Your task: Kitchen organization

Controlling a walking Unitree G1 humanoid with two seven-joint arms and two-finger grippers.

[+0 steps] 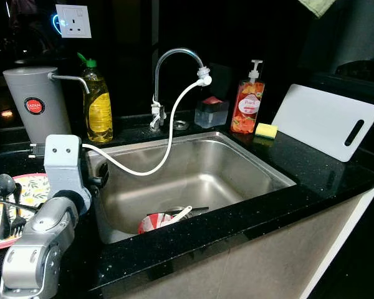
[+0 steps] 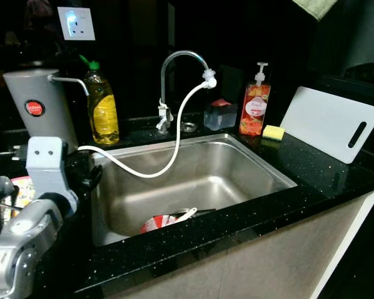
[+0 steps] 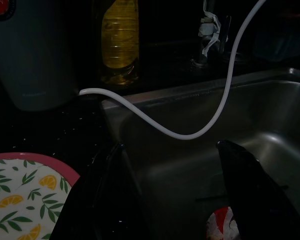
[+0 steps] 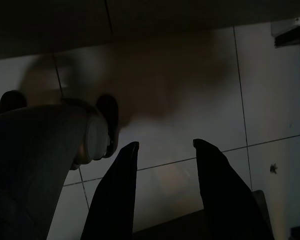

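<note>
Bowl (image 1: 160,222) sat in sink (image 1: 249,163) at front edge; plate (image 1: 31,187) w/ utensils (image 1: 6,205) left of sink on counter (image 1: 311,168)

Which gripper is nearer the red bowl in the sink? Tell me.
Left. The left gripper hovers open at the sink's left edge, a short way from the red bowl. The right gripper hangs down over floor tiles.

Head views sharp, no motion blur; room dark, background wall nearly black. Light falls from above and front: bright sheen on the steel sink (image 1: 237,163) basin, sparkle specks on the black surface (image 1: 311,180), the white cutting board (image 1: 324,121) close to overexposed. A wall socket (image 1: 73,20) shows a small blue glow. Left wrist view dim, underexposed, fingers (image 3: 250,195) just black silhouettes, soft. Right wrist view murky, floor tiles (image 4: 190,100) grey with a blurry shadow.
</note>
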